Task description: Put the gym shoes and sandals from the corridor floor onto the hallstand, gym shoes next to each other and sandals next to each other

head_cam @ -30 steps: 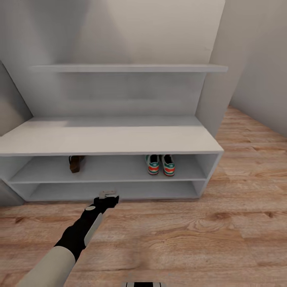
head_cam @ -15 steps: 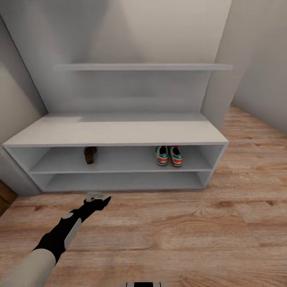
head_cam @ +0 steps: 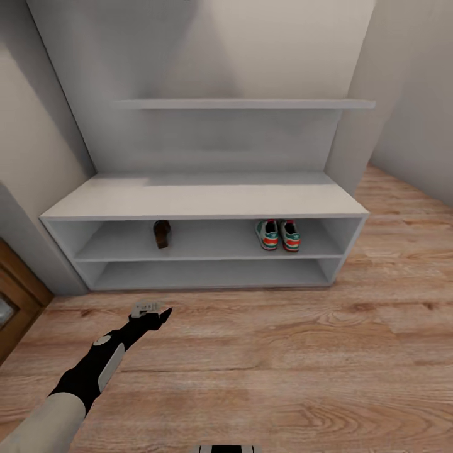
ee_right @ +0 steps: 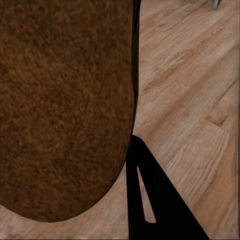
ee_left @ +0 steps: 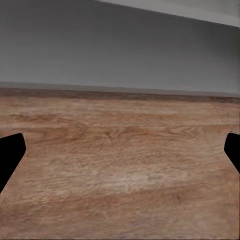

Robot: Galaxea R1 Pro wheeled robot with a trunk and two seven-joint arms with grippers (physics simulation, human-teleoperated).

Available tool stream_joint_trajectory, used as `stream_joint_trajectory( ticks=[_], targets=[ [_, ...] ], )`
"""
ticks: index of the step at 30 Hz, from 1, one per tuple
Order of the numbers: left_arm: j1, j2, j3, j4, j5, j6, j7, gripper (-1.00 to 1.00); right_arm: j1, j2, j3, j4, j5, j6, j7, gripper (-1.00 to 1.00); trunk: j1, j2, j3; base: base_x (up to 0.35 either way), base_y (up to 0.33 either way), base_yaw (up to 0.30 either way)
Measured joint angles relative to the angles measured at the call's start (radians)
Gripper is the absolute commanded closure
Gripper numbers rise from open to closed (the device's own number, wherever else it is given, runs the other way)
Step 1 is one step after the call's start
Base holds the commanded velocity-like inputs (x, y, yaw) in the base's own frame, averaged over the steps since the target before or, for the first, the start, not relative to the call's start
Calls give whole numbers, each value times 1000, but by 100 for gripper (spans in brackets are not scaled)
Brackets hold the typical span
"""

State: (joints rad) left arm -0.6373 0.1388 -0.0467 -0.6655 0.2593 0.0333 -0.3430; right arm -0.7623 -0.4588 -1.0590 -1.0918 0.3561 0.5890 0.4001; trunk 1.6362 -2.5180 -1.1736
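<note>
Wood floor (head_cam: 283,352) runs up to white rack (head_cam: 201,198) at 12 o'clock; upper shelf holds sneakers (head_cam: 279,234) at 1 o'clock, one sandal (head_cam: 162,233) at 11. L gripper (head_cam: 151,311) hovers over floor at 11, fingers wide apart. R gripper (ee_right: 137,150) clamps 2nd sandal (ee_right: 62,105).

No text, label, number or sign is legible in any view. The gym shoes (head_cam: 279,234) on the hallstand (head_cam: 201,200) show a small dark mark on each heel tab, too small to read.
</note>
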Motion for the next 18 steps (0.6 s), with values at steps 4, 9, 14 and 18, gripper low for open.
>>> stream_joint_trajectory(
  ticks=[4,9,14,18],
  targets=[
    [0,0,0,0,0,1,0,-100,0,0,0,0,0,0,0,100,0,0,0,-218,245,0],
    [0,0,1,0,0,4,0,-100,0,0,1,0,0,0,0,100,0,0,0,-112,281,0],
    [0,1,2,0,0,5,0,-100,0,1,1,0,0,0,0,100,0,0,0,-20,306,0],
    [0,0,2,0,0,6,1,-100,0,1,1,0,0,0,0,100,-1,0,0,44,332,0]
  ],
)
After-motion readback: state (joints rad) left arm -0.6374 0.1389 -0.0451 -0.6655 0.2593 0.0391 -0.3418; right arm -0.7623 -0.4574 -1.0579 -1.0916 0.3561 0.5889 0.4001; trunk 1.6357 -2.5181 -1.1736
